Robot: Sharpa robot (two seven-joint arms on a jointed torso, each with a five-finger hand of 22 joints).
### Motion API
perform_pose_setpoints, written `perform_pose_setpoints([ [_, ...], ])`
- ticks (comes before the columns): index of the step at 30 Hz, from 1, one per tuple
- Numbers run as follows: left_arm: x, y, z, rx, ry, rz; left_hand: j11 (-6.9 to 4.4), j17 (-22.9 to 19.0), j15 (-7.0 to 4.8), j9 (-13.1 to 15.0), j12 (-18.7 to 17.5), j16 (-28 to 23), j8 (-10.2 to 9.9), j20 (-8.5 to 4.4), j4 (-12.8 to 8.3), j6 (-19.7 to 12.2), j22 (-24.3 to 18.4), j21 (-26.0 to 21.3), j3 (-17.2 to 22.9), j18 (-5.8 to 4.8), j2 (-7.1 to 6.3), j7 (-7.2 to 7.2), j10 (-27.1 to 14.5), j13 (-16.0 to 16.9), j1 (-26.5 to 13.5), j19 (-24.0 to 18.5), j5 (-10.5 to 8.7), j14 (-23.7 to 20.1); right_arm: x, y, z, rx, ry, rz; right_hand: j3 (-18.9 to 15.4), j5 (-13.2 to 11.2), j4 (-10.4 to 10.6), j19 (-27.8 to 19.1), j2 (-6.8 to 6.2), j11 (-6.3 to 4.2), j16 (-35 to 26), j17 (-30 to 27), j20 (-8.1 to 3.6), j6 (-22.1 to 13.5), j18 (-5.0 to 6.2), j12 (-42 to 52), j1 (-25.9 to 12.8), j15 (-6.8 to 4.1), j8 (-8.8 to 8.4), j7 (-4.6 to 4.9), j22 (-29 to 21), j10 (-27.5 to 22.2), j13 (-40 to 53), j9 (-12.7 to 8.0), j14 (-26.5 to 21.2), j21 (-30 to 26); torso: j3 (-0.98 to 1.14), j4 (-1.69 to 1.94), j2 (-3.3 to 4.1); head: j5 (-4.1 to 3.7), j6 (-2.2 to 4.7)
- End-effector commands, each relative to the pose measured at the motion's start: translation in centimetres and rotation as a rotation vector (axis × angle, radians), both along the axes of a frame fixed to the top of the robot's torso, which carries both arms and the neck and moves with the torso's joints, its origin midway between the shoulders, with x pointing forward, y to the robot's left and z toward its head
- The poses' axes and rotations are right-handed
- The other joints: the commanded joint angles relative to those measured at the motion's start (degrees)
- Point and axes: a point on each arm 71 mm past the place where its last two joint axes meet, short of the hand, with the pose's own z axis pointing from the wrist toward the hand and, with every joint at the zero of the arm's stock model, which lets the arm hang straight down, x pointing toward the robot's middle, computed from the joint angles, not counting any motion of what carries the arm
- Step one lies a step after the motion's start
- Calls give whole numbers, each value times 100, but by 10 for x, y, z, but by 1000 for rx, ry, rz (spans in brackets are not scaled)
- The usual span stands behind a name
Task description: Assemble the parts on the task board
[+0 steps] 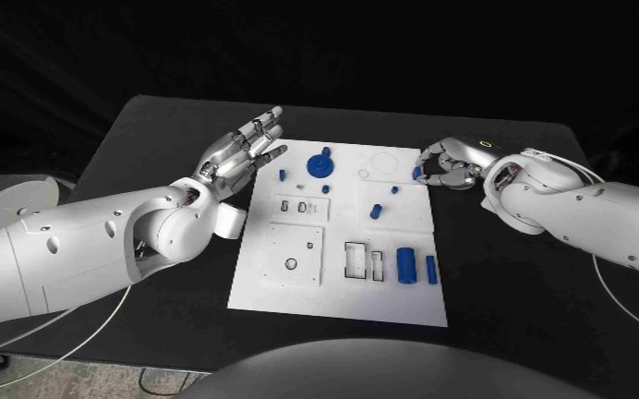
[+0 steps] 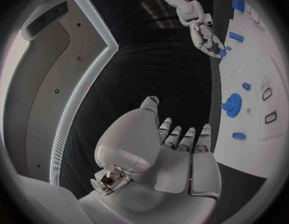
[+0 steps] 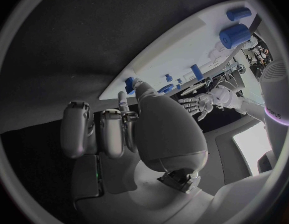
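The white task board (image 1: 340, 297) lies in the middle of the black table. On it are a blue gear (image 1: 321, 164), several small blue pegs such as one at mid-board (image 1: 376, 211), and two blue cylinders (image 1: 406, 265) near its right side. My left hand (image 1: 243, 157) is raised over the board's far left edge, palm sideways and fingers spread, holding nothing; the left wrist view shows the gear (image 2: 232, 103) beyond it. My right hand (image 1: 451, 163) sits at the board's far right edge with fingers curled in. Its fingertips pinch a small blue part (image 1: 416, 173), also seen in the right wrist view (image 3: 129, 82).
Two white inset plates (image 1: 293, 256) with holes and a dark rectangular slot (image 1: 357, 260) occupy the board's near half. A white rounded object (image 1: 27, 198) sits off the table's left edge. Bare black table (image 1: 519, 325) surrounds the board.
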Motion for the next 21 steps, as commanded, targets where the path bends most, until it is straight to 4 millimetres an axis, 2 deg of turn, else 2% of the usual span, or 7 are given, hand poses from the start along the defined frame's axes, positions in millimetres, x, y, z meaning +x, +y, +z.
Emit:
perform_pose_setpoints([
  [1, -1, -3, 1, -16, -1, -21, 35, 5, 40, -6, -15, 19, -32, 6, -35, -5, 3, 24, -4, 46, -12, -33, 5, 0, 29, 30, 23, -5, 0, 2, -1, -9, 2, 3, -2, 18, -38, -29, -5, 26, -26, 753, -25, 38, 23, -19, 79, 30, 44, -2, 707, 443, 1319, 44, 402, -19, 1, 8, 0, -2, 1],
  [15, -1, -3, 0, -15, 3, -25, 35, 5, 40, -6, -15, 19, -32, 6, -35, -5, 3, 24, -4, 46, -12, -33, 5, 0, 29, 30, 23, -5, 0, 5, -2, -16, 9, 7, -29, -64, -57, -31, -8, 17, -38, 735, -36, -38, 26, -24, 58, 21, 151, -7, 703, 437, 1312, 175, 399, -47, -2, 1, -2, 4, 1],
  [16, -1, -3, 0, -15, 4, -25, 44, 5, 46, -6, -16, 19, -32, 9, -39, -15, 2, 24, -5, 45, -13, -27, 3, 0, 26, 29, 25, -5, 0, 5, -3, -16, 10, 6, -24, -10, -72, -28, 3, 7, -40, 731, -42, -31, 27, -24, 68, 21, 210, -11, 705, 437, 1311, 230, 399, -50, -2, 1, -3, 2, 1],
  [21, -1, -4, 0, -15, 5, -27, 44, 5, 46, -6, -16, 19, -32, 9, -39, -15, 2, 24, -5, 45, -13, -27, 3, 0, 26, 29, 25, -5, 1, 5, -3, -14, 6, 7, 59, 555, -194, -27, 65, -47, -48, 713, -78, 75, 32, -32, 175, -18, 629, -79, 710, 427, 1301, 592, 394, -84, 1, 0, 1, 7, 1],
])
